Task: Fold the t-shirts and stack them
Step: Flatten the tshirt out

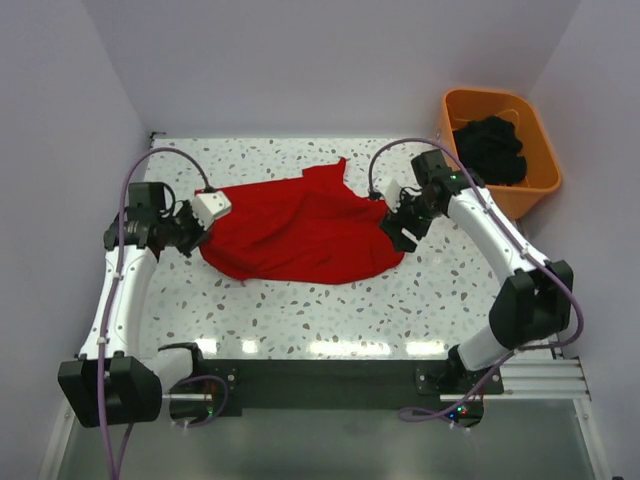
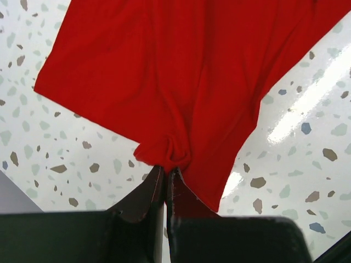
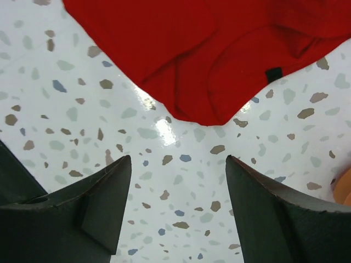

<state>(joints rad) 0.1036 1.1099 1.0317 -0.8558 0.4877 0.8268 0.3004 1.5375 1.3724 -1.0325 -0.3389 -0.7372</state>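
A long black metal base plate (image 1: 320, 385) at the near edge of the counter carries both arms. The left arm (image 1: 120, 290) and the right arm (image 1: 495, 240) have smooth white link shells broken by boxy black joint housings. A thin purple cable (image 1: 160, 150) loops along each arm down to the plate, where small green and red lights show. The black left hand (image 1: 200, 238) bears a white camera block (image 1: 212, 206), and so does the black right hand (image 1: 395, 228). Seen close, the fingers (image 3: 93, 213) are matte, dark wedges.
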